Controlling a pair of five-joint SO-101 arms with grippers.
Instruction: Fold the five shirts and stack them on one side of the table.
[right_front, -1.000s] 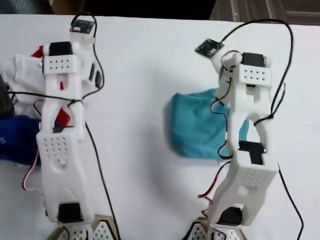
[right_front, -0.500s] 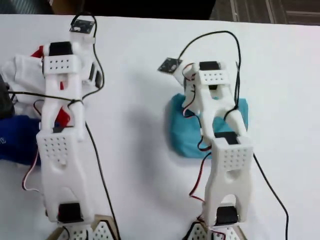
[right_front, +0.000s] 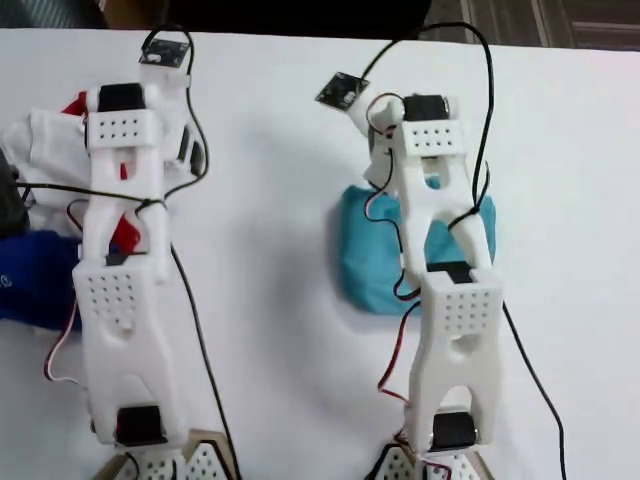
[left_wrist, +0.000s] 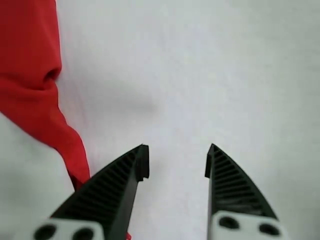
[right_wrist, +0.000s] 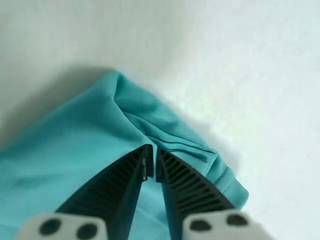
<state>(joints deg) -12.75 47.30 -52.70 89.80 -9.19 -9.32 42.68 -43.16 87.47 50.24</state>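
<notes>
Having shifted slightly left, the right arm stood straight across the teal shirt (right_front: 365, 265). The shirt lay bunched but roughly squared on the desk (right_front: 270, 150) just ahead of that arm's base, where it had lain all along. The right pincer (right_wrist: 153, 156) was drawn together to a sliver, its tips at a doubled fold near the shirt's corner; whether any cloth was nipped between them I could not tell. That looked like lining up for another fold or a drag toward the pile, so the teal shirt was probably unfinished. Over on the left, the blue shirt (right_front: 35, 280) lay nearest, the white shirt (right_front: 45, 150) beyond it, and a red shirt (left_wrist: 30, 75) among them. The left arm had not stirred, and the left pincer (left_wrist: 177, 156) hung apart over bare desk beside the red cloth.
</notes>
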